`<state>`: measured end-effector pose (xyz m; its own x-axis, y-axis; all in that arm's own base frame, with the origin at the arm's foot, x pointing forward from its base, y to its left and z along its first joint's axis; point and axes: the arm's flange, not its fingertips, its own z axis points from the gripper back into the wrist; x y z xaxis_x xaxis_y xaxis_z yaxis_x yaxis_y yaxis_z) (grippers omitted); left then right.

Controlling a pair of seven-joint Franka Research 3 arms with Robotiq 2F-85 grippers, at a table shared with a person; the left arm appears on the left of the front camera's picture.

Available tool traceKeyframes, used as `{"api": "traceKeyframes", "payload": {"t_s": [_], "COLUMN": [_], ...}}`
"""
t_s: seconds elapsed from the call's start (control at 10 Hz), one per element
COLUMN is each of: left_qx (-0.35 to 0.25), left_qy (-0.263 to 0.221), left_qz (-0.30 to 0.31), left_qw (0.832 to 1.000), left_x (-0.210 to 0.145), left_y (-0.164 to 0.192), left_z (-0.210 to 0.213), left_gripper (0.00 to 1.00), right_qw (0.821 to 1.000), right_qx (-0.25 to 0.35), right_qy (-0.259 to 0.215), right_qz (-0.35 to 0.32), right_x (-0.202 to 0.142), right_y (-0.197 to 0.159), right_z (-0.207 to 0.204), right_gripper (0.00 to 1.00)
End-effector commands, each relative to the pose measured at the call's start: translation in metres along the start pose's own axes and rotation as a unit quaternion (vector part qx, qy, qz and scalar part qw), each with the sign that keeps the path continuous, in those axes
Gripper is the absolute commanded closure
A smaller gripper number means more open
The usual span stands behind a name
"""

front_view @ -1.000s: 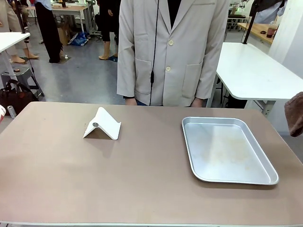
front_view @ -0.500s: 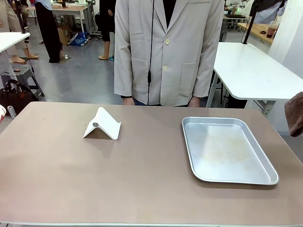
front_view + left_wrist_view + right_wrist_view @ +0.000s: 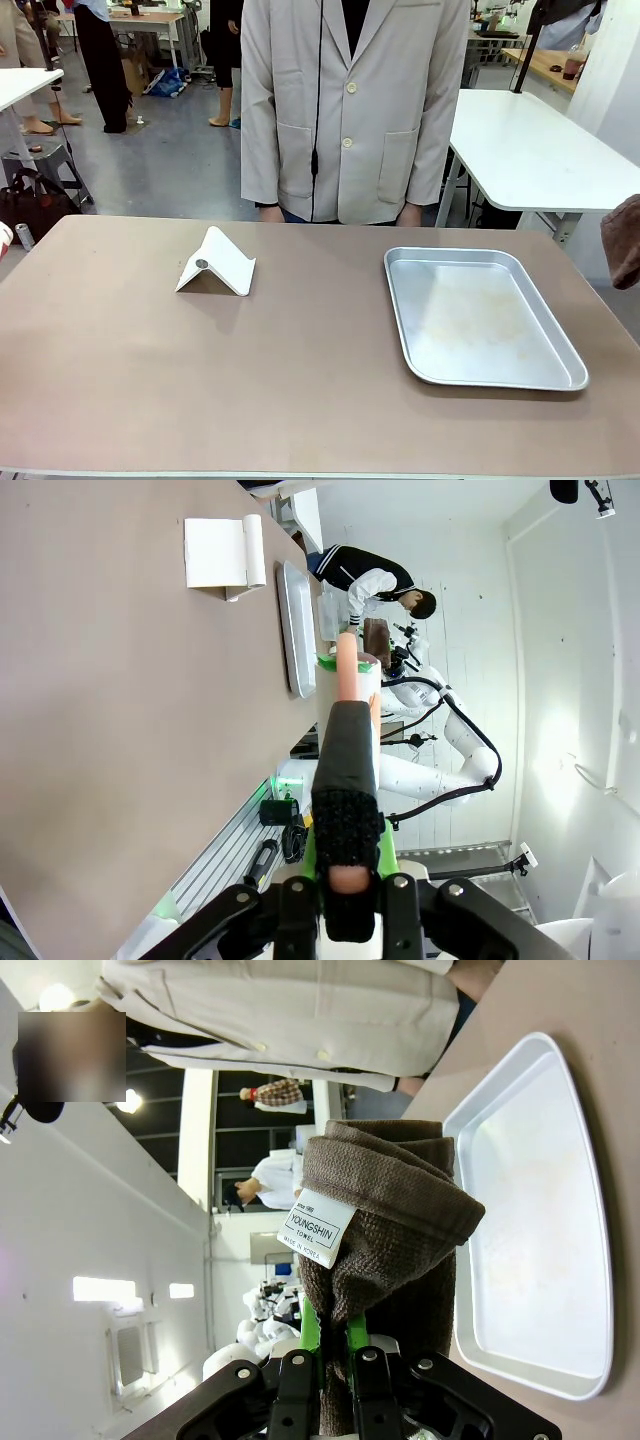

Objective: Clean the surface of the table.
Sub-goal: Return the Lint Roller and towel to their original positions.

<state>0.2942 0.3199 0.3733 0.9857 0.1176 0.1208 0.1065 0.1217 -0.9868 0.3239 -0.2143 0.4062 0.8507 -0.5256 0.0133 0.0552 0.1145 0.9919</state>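
We see the table [image 3: 300,380] spanning the front view, its taupe-brown top bearing two items. A white folded stand [image 3: 217,262] rests on the left half, toward the far edge. A silver metal tray [image 3: 480,318] lies flat on the right half, well apart from the stand. A person in a light grey coat [image 3: 352,110] stands at the far edge, with fingertips just visible at the table's rim. In the right wrist view, the right gripper [image 3: 334,1335] has its jaws held slightly open by a brown towel [image 3: 385,1210], which is bunched up around and above the fingers; a white label on the towel faces the camera. A corner of this towel also appears at the right edge of the front view, off the table and beyond the tray. In the left wrist view, the left gripper [image 3: 347,730] has its fingers closed partway around a slim orange-pink object [image 3: 347,670] that protrudes past the fingertips; we cannot tell what it is. This gripper is held clear of the table's near edge.
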Motion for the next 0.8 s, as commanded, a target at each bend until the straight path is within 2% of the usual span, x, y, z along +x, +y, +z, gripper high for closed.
{"api": "traceKeyframes", "payload": {"t_s": [0.0,0.1,0.3,0.7], "left_qx": [-0.023,-0.026,-0.019,0.023], "left_qy": [-0.016,0.007,0.037,0.122], "left_qz": [0.001,-0.01,-0.019,-0.025], "left_qw": [1.0,1.0,0.999,0.992], "left_x": [0.002,0.011,0.03,0.077], "left_y": [-0.013,-0.034,-0.067,-0.12], "left_z": [-0.008,-0.028,-0.064,-0.173], "left_gripper": [0.78,0.78,0.78,0.78], "right_qw": [1.0,1.0,0.997,0.985], "right_qx": [-0.001,-0.011,-0.038,-0.028], "right_qy": [-0.013,-0.002,0.055,0.125], "right_qz": [0.011,0.023,0.047,0.112], "right_x": [-0.008,-0.014,-0.024,-0.06], "right_y": [0.01,0.025,0.047,0.098], "right_z": [-0.004,-0.027,-0.07,-0.173], "right_gripper": [0.89,0.89,0.89,0.89]}}
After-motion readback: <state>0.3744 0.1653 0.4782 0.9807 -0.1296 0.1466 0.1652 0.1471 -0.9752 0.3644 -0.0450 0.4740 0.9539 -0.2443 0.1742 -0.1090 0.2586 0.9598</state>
